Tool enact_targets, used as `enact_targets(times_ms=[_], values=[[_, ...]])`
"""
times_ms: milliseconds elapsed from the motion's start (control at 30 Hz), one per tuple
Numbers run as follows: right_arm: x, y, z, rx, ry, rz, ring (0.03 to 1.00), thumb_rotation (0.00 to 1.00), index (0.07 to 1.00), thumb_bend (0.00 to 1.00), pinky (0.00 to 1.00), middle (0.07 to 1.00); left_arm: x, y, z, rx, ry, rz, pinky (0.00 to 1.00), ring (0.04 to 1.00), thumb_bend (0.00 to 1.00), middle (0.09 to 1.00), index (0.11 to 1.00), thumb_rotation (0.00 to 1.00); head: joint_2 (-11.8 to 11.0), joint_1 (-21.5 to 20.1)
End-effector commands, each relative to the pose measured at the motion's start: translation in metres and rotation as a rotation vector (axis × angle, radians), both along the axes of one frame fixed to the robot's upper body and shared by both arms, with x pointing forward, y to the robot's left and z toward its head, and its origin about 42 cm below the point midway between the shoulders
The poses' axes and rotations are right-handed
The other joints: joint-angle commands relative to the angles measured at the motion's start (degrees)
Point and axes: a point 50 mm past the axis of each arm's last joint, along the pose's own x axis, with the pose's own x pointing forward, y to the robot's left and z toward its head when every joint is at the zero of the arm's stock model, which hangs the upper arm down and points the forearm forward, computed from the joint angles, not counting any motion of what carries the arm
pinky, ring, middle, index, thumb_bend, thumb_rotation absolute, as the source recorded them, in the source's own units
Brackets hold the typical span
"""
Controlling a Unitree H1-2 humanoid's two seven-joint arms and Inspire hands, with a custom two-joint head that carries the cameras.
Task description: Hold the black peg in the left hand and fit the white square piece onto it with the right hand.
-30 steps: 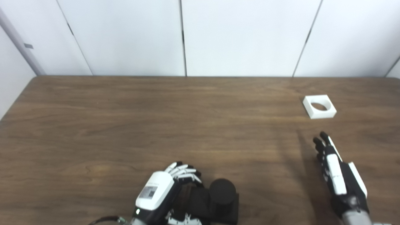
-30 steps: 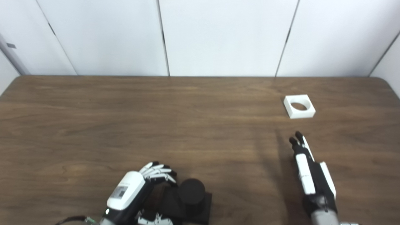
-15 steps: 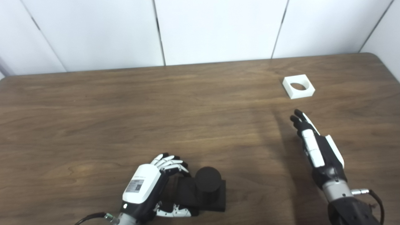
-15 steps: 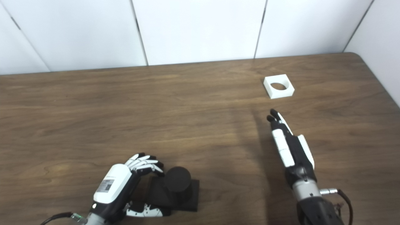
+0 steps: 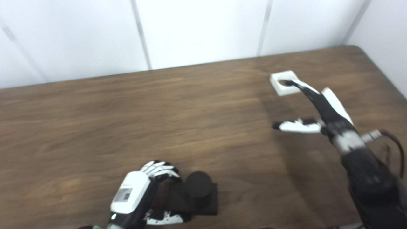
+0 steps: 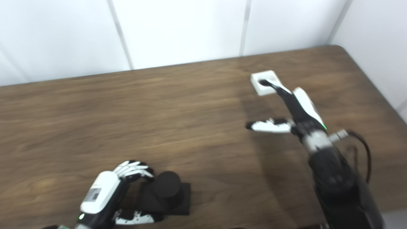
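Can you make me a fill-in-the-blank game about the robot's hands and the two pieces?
1. The black peg stands on a square ____ base.
2. The white square piece has a ____ hole.
3. The ____ hand reaches over the white piece.
4. The left hand is beside the ____ peg.

Missing words: black, round, right, black
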Motion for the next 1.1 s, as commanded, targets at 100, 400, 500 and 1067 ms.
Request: enact_targets(times_ms=[100,400,500,1067], values=[[0.031,-0.023,0.027,-0.142,-0.043,-0.023,0.967,0.2,0.868,0.83,0.9,0.955,-0.006,0.008,-0.015,0.035,0.054,0.0,0.86,0.814,0.52,0.744,0.484,0.04,-1.28,-1.6],[0.087,-0.041,0.039,-0.38,-0.058,-0.025,0.974,0.15,0.846,0.84,0.88,0.952,-0.009,0.014,-0.022,0.04,0.064,0.008,0.88,0.824,0.52,0.752,0.485,0.04,-3.12,-3.62],[0.106,-0.047,0.039,-0.464,-0.041,-0.013,0.997,0.15,0.85,0.83,0.99,0.96,-0.01,0.016,-0.024,0.041,0.067,0.006,0.88,0.827,0.52,0.756,0.485,0.04,-3.34,-3.78],[0.176,-0.057,0.043,-0.669,0.056,0.017,1.0,0.12,0.837,0.83,0.99,0.96,-0.016,0.016,-0.028,0.035,0.068,0.005,0.9,0.833,0.52,0.761,0.485,0.05,-4.1,-3.56]])
